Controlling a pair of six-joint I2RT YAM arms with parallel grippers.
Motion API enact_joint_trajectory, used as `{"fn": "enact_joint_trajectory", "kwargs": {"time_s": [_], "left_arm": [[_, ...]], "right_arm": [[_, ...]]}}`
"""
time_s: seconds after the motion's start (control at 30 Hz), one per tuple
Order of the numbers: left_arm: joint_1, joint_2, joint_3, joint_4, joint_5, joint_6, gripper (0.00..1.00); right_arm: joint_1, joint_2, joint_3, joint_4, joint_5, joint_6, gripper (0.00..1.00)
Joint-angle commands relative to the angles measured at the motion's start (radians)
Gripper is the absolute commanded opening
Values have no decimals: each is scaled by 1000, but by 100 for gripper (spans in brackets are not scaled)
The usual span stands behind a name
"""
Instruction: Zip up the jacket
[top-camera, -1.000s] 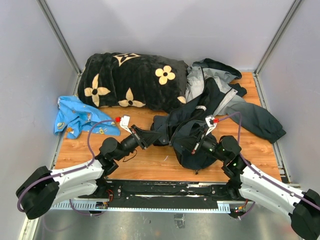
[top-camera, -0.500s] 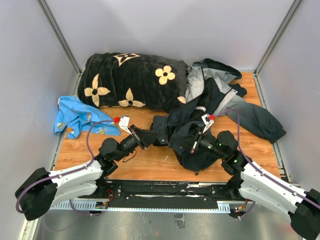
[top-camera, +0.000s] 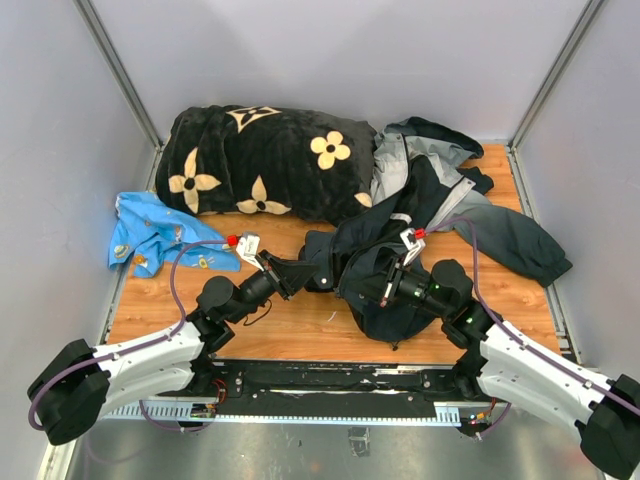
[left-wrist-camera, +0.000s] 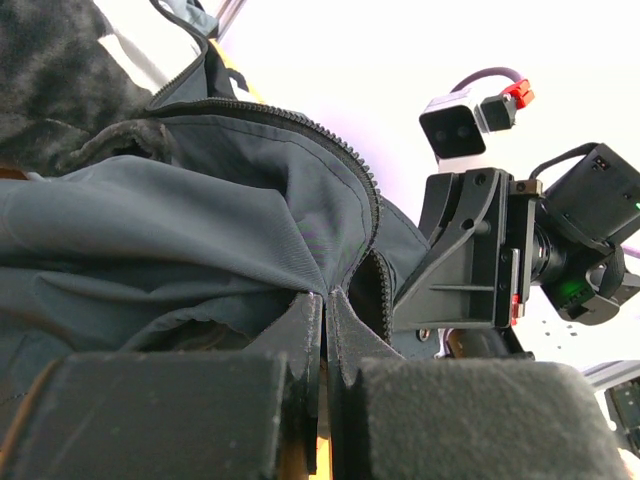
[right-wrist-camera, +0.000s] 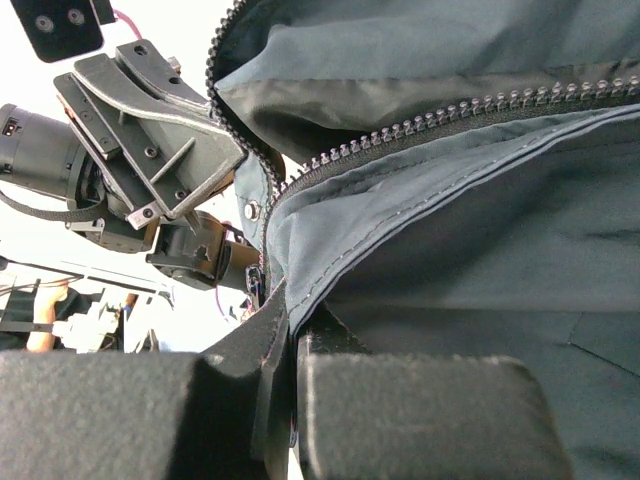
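The dark navy and grey jacket (top-camera: 440, 200) lies crumpled and unzipped on the right half of the wooden table (top-camera: 300, 330). My left gripper (top-camera: 305, 272) is shut on its left front edge; in the left wrist view the jaws (left-wrist-camera: 326, 305) pinch the jacket fabric (left-wrist-camera: 200, 200) just beside a curved row of zipper teeth (left-wrist-camera: 362, 180). My right gripper (top-camera: 372, 292) is shut on the other front edge, close to the left one. Its wrist view shows the gripper (right-wrist-camera: 290, 318) clamping a stitched hem, with open zipper teeth (right-wrist-camera: 450, 115) running above. The zipper slider is not visible.
A black plush blanket (top-camera: 265, 160) with cream flowers fills the back left. A small bright blue cloth (top-camera: 160, 232) lies at the left edge. Grey walls enclose the table on three sides. One jacket sleeve (top-camera: 520, 245) trails toward the right wall.
My right gripper has moved down slightly, carrying the jacket edge with it. The left arm has barely shifted.
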Motion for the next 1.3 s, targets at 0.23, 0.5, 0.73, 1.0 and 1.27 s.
{"fn": "enact_joint_trajectory", "kwargs": {"time_s": [0.23,0.5,0.73,1.0,1.27], "left_arm": [[-9,-5,29,32,7,12,0],[-13,1,31,32,8,9,0],[-15,0,31,32,7,8,0],[-17,-8,29,33,-2,3,0],[-17,-12,16,32,-35,-7,0]], "right_arm": [[-10,19,20,72,-14,20,1],[-9,27,18,92,-10,23,1],[-10,37,17,81,2,24,1],[-10,35,13,66,11,23,1],[-9,25,19,34,16,9,1]]}}
